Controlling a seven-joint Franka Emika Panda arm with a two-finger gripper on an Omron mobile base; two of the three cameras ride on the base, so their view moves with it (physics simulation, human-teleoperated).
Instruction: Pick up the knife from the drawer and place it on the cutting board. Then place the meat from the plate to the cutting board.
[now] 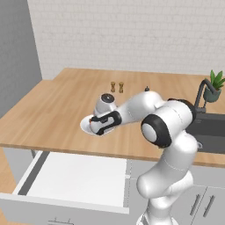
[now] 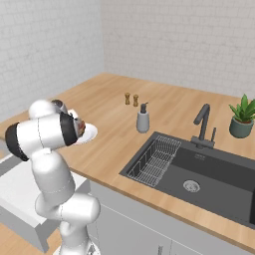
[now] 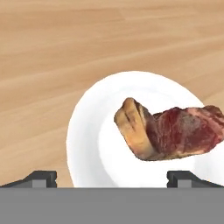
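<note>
a white robot arm leans over a light wood counter [image 1: 57,114], its gripper [image 3: 111,177] hanging just above a small round white plate [image 3: 87,144] with the jaws spread wide and nothing between them. in the hand view the two dark fingertips [image 3: 41,178] rise far apart at the bottom edge, one outside the plate's rim, the other over its inner face.

the meat [image 3: 170,133] lies on the plate: an irregular chunk, glossy dark red with marbled streaks, capped at one end by a tan, ridged band of fat. its far end is cut off by the picture's edge. the plate is smooth and flat, and the counter shows fine straight grain.

from the left base view the arm's wrist covers most of the plate [image 1: 84,126], leaving only a white crescent of rim; from the right base view the forearm hides all but a sliver of plate [image 2: 89,133], with a dark speck of meat [image 2: 80,127] beside it.

below the counter's front edge a wide shallow drawer [image 1: 79,176] stands pulled out, pale grey with a plain white floor. two little brown shakers [image 1: 117,87] stand farther back, too small to make out in detail.
</note>
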